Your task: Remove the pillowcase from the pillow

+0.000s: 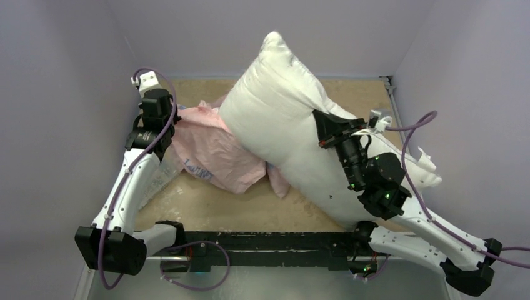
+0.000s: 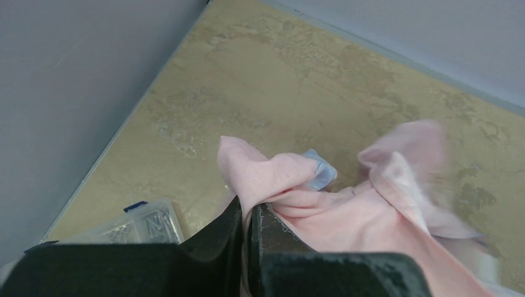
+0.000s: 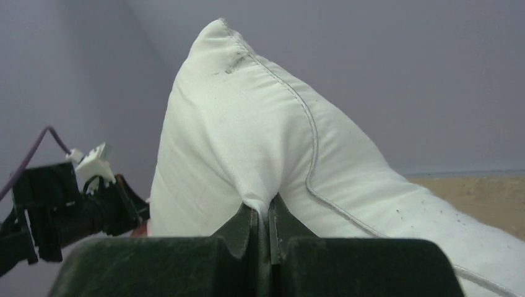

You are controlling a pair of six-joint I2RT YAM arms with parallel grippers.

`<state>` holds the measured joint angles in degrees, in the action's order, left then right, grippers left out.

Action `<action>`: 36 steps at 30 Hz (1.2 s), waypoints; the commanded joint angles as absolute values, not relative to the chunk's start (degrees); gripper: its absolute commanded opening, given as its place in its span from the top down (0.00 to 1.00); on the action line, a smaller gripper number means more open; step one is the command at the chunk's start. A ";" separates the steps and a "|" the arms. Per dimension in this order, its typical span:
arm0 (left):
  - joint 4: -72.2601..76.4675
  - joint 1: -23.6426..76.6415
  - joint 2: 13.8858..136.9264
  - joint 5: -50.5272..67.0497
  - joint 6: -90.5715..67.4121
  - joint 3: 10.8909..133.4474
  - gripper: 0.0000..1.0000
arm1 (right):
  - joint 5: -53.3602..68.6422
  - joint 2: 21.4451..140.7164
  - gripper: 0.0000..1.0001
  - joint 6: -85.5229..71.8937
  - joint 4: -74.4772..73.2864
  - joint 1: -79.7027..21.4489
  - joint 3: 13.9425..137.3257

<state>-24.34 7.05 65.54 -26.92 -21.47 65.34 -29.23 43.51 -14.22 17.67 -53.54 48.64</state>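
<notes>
The pillow [image 1: 281, 119] is a large plump white cushion, tilted up with one corner high at the back; it fills the right wrist view [image 3: 247, 142]. My right gripper [image 1: 322, 128] is shut on a pinch of its white cover [image 3: 260, 207]. The pillowcase [image 1: 212, 150] lies crumpled, pale pink side out with blue script, to the left of and partly under the pillow. My left gripper [image 1: 170, 122] is shut on a fold of the pillowcase [image 2: 272, 179] at its left edge, as the left wrist view [image 2: 249, 213] shows.
A clear plastic box [image 2: 133, 226] lies on the tan table [image 1: 206, 209] under the left arm. Purple-grey walls close in at the left, back and right. The arms' black base rail [image 1: 269, 240] runs along the near edge.
</notes>
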 commanded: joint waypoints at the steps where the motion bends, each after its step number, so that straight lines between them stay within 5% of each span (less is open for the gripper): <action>1: -23.93 6.59 66.06 -29.73 -21.06 65.65 1.00 | -38.06 42.99 1.00 -18.06 27.00 -53.38 50.48; 12: -23.81 6.59 67.64 -23.90 -19.97 66.14 1.00 | -49.02 52.15 1.00 -27.48 19.40 -50.30 57.36; 21: -24.92 6.59 69.16 -21.79 -18.66 67.10 1.00 | -36.53 63.45 1.00 -29.58 21.08 -32.64 67.92; 29: -24.37 6.59 68.87 -17.28 -17.77 67.07 1.00 | -30.63 73.74 1.00 -29.05 25.99 -28.75 76.57; 36: -24.26 6.59 67.96 -15.24 -17.82 67.26 0.63 | -27.18 83.15 1.00 -35.70 23.94 -24.28 76.30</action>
<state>-25.82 6.87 69.69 -17.43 -18.37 65.36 -32.21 80.97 -29.56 16.47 -27.09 74.39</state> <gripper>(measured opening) 0.297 0.037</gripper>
